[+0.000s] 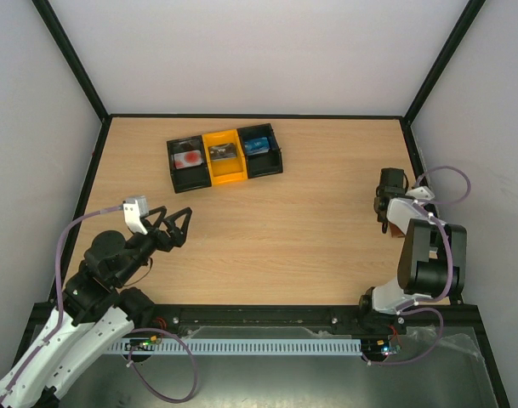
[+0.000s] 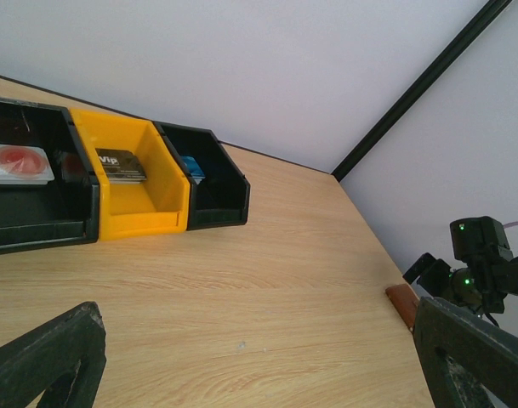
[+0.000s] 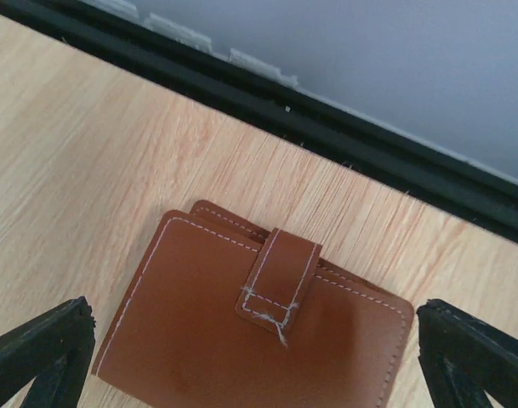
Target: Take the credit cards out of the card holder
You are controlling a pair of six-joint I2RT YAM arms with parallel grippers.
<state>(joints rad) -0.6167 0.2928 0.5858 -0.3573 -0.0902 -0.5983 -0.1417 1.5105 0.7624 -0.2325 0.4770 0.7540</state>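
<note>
Right jaws stood wide apart, gripping nothing, one at each lower corner of the wrist frame. Between them lay one closed holder (image 3: 259, 331), tab up, near the desk (image 3: 71, 170) edge and a black rail (image 3: 344, 136). Left jaws gaped empty, lower left from above. One tray (image 1: 227, 177), upper centre, had three bins: white card (image 1: 189, 159), dark card (image 1: 222, 152), blue card (image 1: 257, 144).

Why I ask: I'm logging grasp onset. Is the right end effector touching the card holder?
Apart. The right wrist view shows bare table between the card holder and each finger of the open right end effector.
</note>
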